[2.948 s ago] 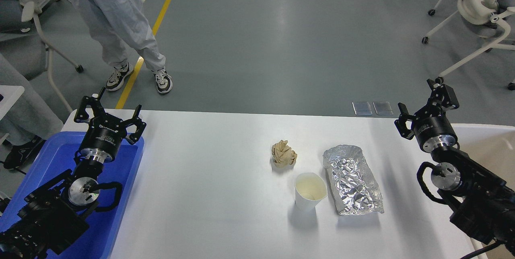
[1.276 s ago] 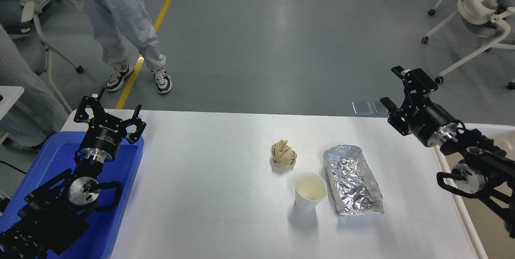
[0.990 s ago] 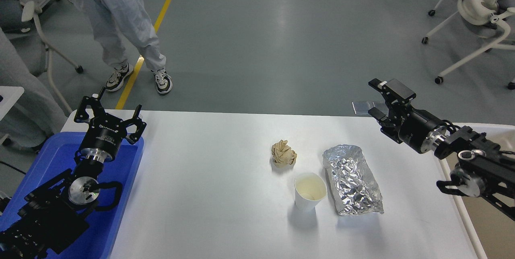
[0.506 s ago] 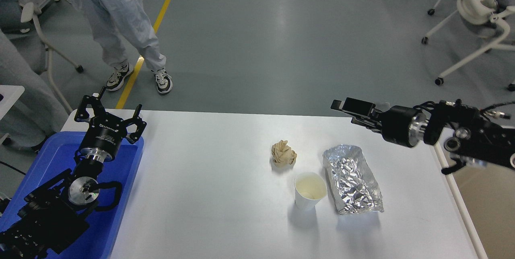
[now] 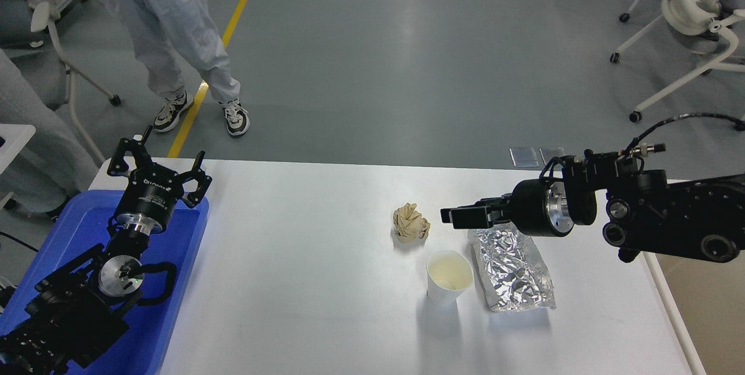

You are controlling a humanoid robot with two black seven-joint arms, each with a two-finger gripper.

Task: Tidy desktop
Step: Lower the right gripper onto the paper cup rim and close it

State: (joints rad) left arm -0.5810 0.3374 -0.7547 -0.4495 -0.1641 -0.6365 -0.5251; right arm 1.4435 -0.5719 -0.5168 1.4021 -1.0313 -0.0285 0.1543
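Note:
The white desktop carries a crumpled brown paper ball, an upright white paper cup and a crinkled silver foil bag. My right gripper reaches in slanting down from the right and points left. It hovers over the far end of the foil bag, just right of the paper ball. Its fingers are seen side-on and overlap, so I cannot tell how they stand; nothing shows in them. My left gripper is open and empty above the far end of the blue tray.
A blue plastic tray lies along the desktop's left edge under my left arm. A beige bin stands off the right edge. A person stands beyond the far left corner. White chairs stand at the far right.

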